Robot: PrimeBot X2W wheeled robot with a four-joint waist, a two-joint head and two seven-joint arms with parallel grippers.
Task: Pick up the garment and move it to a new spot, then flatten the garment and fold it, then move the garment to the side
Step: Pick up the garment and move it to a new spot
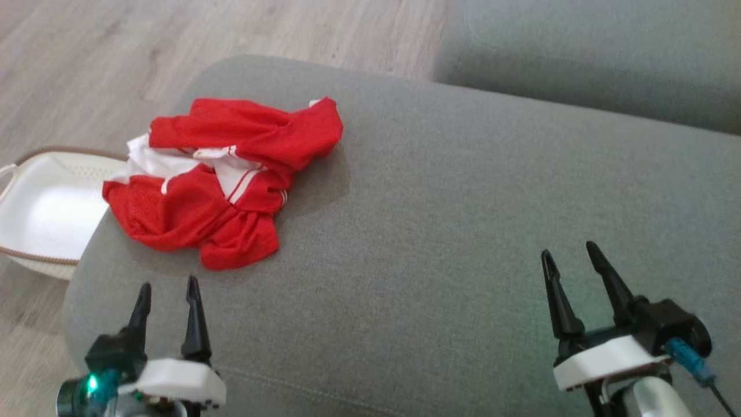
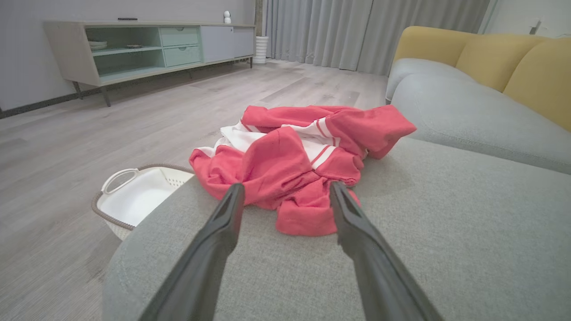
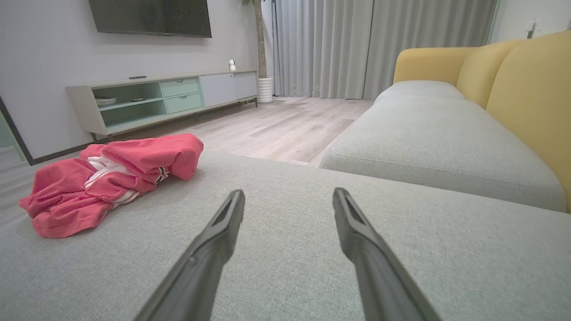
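Low at the left, the left gripper (image 1: 168,282) hovers over the near edge of the grey cushion (image 1: 451,202), its jaws spread with nothing between them. Beyond the cushion's left side a white basket (image 1: 46,208) with a brown rim sits on the wooden floor (image 1: 87,58). Just ahead of the left gripper lies the garment (image 1: 220,179), red with white panels and stripes, crumpled in a heap on the cushion's far left part, its left edge close to the rim above the basket. At the lower right, well apart from the garment, the right gripper (image 1: 568,249) has its jaws spread too, holding nothing. Behind, at the upper right, a second grey seat (image 1: 579,52) stands.
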